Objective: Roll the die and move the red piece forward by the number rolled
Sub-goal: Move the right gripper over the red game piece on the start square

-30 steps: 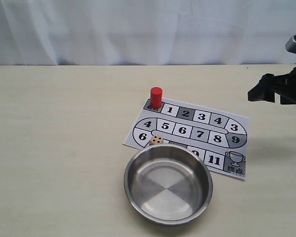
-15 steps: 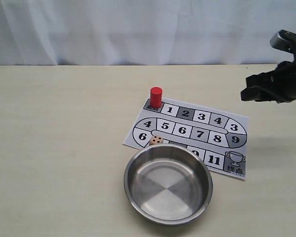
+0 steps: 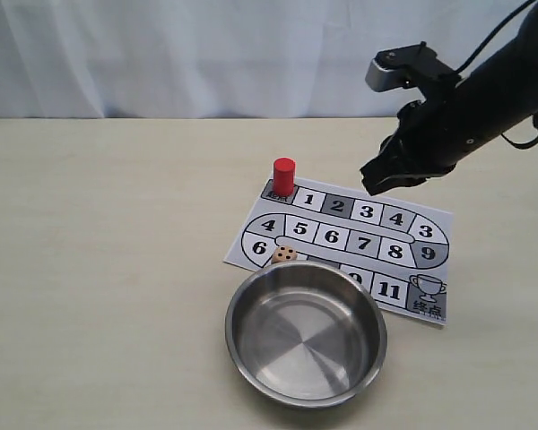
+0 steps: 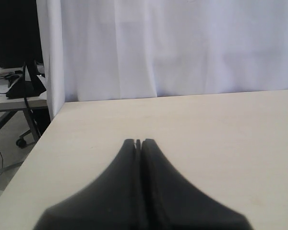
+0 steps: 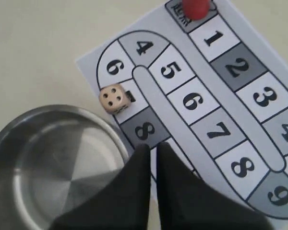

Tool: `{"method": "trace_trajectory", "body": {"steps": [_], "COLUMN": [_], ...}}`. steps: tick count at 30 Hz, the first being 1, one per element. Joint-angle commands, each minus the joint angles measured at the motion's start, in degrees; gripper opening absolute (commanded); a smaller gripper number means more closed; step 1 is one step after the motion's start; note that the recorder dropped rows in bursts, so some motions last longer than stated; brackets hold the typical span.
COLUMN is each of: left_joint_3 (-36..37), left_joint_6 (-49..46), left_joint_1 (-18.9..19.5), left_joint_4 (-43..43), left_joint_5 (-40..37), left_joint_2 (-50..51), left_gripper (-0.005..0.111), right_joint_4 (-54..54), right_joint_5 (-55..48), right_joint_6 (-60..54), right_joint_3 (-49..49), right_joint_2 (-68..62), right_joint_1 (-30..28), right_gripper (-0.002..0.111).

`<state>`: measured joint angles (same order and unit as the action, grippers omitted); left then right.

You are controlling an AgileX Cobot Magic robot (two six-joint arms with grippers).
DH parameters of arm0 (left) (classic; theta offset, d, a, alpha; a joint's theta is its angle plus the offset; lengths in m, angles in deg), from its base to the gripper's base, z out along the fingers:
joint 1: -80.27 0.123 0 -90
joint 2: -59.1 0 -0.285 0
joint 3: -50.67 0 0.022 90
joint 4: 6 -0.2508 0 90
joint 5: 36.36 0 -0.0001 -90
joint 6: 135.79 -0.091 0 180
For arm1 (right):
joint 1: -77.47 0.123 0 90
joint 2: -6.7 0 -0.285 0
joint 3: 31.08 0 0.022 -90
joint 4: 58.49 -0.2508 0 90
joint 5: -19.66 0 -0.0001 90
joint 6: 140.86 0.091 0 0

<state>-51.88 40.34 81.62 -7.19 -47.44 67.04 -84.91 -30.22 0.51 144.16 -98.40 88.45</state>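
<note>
The red piece point(image 3: 284, 176) stands upright on the start square at the far-left corner of the paper game board point(image 3: 366, 235). On the board's near-left part, just behind the bowl rim, the tan die point(image 3: 284, 255) lies with four pips up point(image 5: 114, 98). My right gripper point(image 3: 374, 183) hangs above the board's far side, shut with only a thin slit and nothing in it point(image 5: 152, 146). The red piece point(image 5: 197, 7) is at the edge of the right wrist view. My left gripper point(image 4: 138, 141) is shut over bare table, out of the exterior view.
A steel bowl point(image 3: 236, 351), with nothing in it, sits in front of the board and overlaps its near edge; its rim point(image 5: 19, 125) shows in the right wrist view. A white curtain backs the table. The table edge point(image 4: 43, 139) runs beside the left gripper.
The right arm has swung in from the right edge, leftward to above the board. The die, the red piece and the bowl have not moved.
</note>
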Motion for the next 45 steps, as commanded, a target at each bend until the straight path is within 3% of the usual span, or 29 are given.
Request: {"method": "trace_trajectory", "body": {"steps": [1, 9, 17, 27, 45], "left_joint_3": [-0.2, -0.2, -0.2, -0.2, -0.2], "left_joint_6": [0.3, 0.3, 0.3, 0.3, 0.3], "left_joint_1": [-0.1, -0.1, -0.1, -0.1, -0.1], "left_joint_4": [0.4, 0.4, 0.4, 0.4, 0.4], "left_joint_5": [0.5, 0.5, 0.5, 0.3, 0.3], "left_joint_2": [-0.2, -0.2, -0.2, -0.2, -0.2], "left_gripper": [0.0, 0.0, 0.0, 0.0, 0.0], "right_joint_4": [8.7, 12.5, 8.6, 15.3, 15.3], "right_joint_5": [-4.2, -5.7, -6.9, -7.0, -8.3], "right_joint_6": [5.9, 4.6, 6.2, 8.9, 12.9], "right_joint_3": [2.0, 2.3, 4.6, 8.4, 8.7], "right_joint_2": [-0.1, -0.1, -3.3, -13.0, -16.1], "right_joint_1": [4.4, 9.1, 9.4, 17.2, 17.9], "right_gripper": [0.004, 0.004, 0.004, 0.004, 0.004]}}
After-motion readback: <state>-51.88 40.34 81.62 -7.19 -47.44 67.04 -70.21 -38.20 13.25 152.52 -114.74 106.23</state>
